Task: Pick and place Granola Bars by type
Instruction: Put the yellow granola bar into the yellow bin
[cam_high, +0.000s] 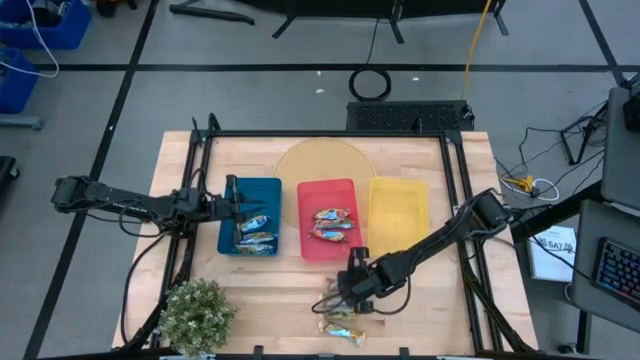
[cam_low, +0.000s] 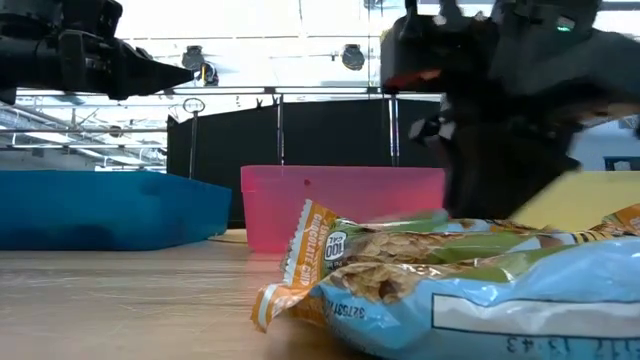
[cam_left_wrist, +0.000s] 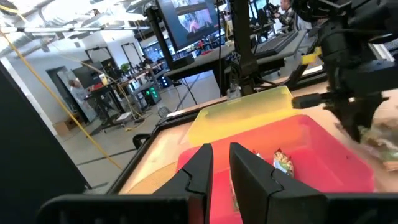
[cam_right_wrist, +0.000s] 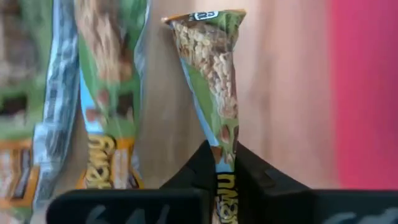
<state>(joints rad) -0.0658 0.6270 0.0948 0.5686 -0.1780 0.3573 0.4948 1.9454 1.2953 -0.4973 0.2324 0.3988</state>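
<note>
right wrist view: right claw (cam_right_wrist: 225, 163) closed on one gold-tan granola bar (cam_right_wrist: 214, 81), pinched at one end, wrapper running forward over the wood of the desk (cam_high: 460, 300). more gold-tan bars (cam_right_wrist: 109, 93) lie just beside it; red tray wall (cam_right_wrist: 367, 93) at the frame's edge.

high view: right claw (cam_high: 352, 283) sits at the near side of the desk, just near of the red tray (cam_high: 303, 218), over a loose cluster of bars (cam_high: 340, 320). left claw (cam_high: 243, 207) hovers over the blue tray (cam_high: 270, 188), fingers nearly together, holding nothing that shows. blue tray holds blue-silver bars (cam_high: 254, 232); red tray holds red-orange bars (cam_high: 332, 224); yellow tray (cam_high: 397, 215) shows no bars.

step, judged: grasp made, lift pending. next move calls for raising the bar clear of its neighbours, then carrying it far and right to the yellow tray, above that tray's near wall.

room: open wood right of the cluster. red tray's near edge close by. potted plant (cam_high: 196, 314) well apart, near left.
</note>
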